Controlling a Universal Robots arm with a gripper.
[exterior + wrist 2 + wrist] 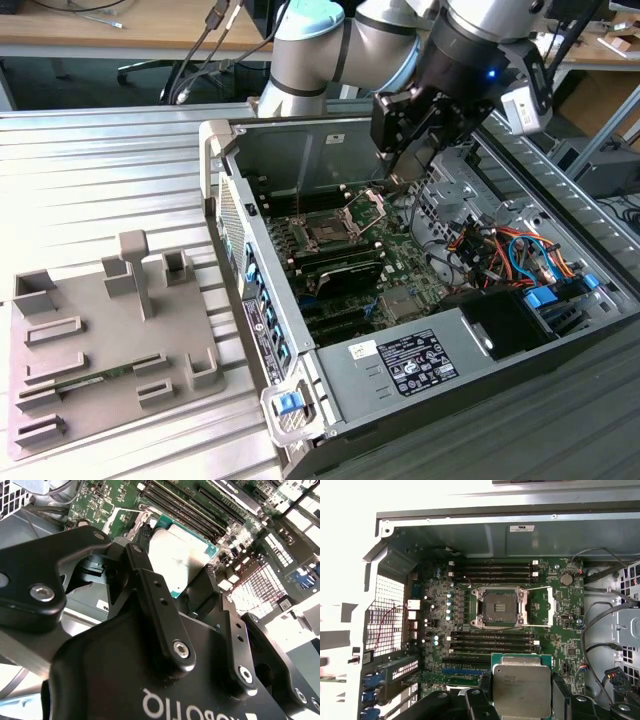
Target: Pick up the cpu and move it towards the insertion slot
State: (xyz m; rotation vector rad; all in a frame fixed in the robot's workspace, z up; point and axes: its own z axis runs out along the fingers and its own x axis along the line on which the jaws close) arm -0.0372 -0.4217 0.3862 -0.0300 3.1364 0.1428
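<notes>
One cpu (pixel 521 687) and one slot (pixel 500 608) are seen, with four memory slots on each side of the slot. The cpu is clamped between the fingers (pixel 150 587) of the gripper (pixel 176 582), held above the motherboard (pixel 565 630) inside the open case (pixel 400 380), apart from the slot. It is a flat square chip with a silvery metal top and a green rim. The slot is dark, with a silver frame and its bracket (pixel 540 605) swung open.
</notes>
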